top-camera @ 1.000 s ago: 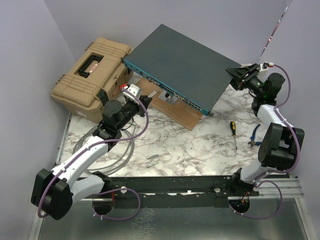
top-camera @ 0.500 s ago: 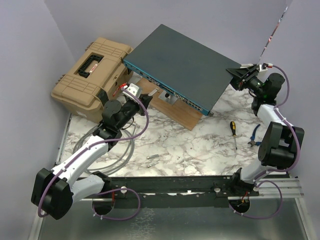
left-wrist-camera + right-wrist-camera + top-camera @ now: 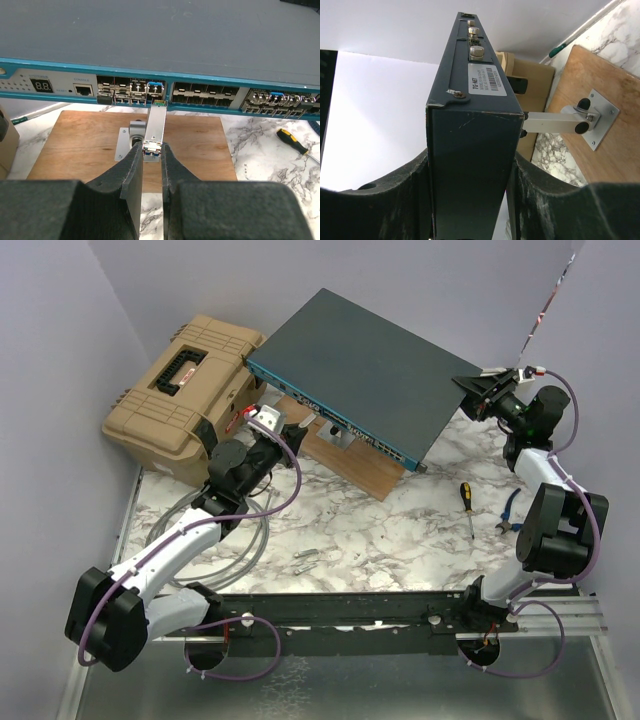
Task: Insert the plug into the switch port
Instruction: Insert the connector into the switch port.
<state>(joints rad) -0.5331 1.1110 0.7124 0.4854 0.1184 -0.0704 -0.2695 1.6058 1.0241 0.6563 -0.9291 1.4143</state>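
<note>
- right gripper (image 3: 470, 200) has just narrowed onto the far-right end of the switch (image 3: 370, 365); pads look pressed on both faces, so the box is braced for the push.
- left arm has only crept a touch farther in.
- left gripper (image 3: 151, 152) is clenched on the plug (image 3: 156, 122), wrist level, aimed at the blue port face.
- plug tip is at the lower lip of the left port bank, apparently not seated yet.
- switch is propped above the wooden board (image 3: 85, 145), right of the tan toolbox (image 3: 180, 390).
</note>
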